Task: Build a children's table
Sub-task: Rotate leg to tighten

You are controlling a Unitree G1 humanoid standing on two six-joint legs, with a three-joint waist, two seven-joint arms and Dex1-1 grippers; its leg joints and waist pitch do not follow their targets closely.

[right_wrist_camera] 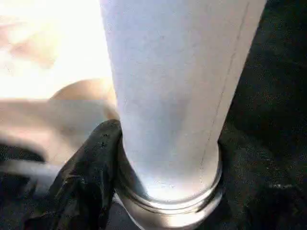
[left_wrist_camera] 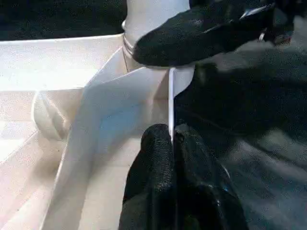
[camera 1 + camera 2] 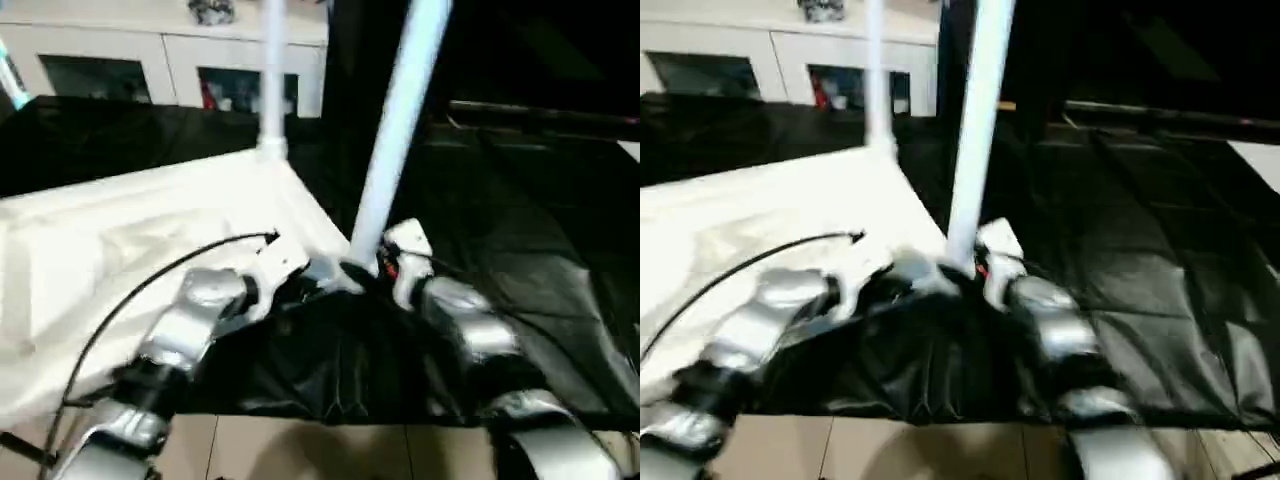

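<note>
The children's table lies upside down: its white tabletop [image 3: 130, 240] rests ribbed side up on a black cloth. One white leg [image 3: 272, 90] stands upright in the far corner. A second leg [image 3: 400, 130] rises from the near corner socket [image 1: 168, 211], leaning slightly right. My right gripper [image 3: 365, 272] is closed around this leg's base, with a black finger [image 1: 91, 177] on each side of it. My left gripper [image 2: 172, 139] is shut on the tabletop's thin rim wall [image 2: 171, 96] just beside that corner.
The black cloth [image 3: 520, 230] covers the work table to the right and in front. A white cabinet with glass doors [image 3: 100, 60] stands at the back. Pale floor [image 3: 300, 450] shows nearest me. A black cable [image 3: 150, 280] arcs over my left forearm.
</note>
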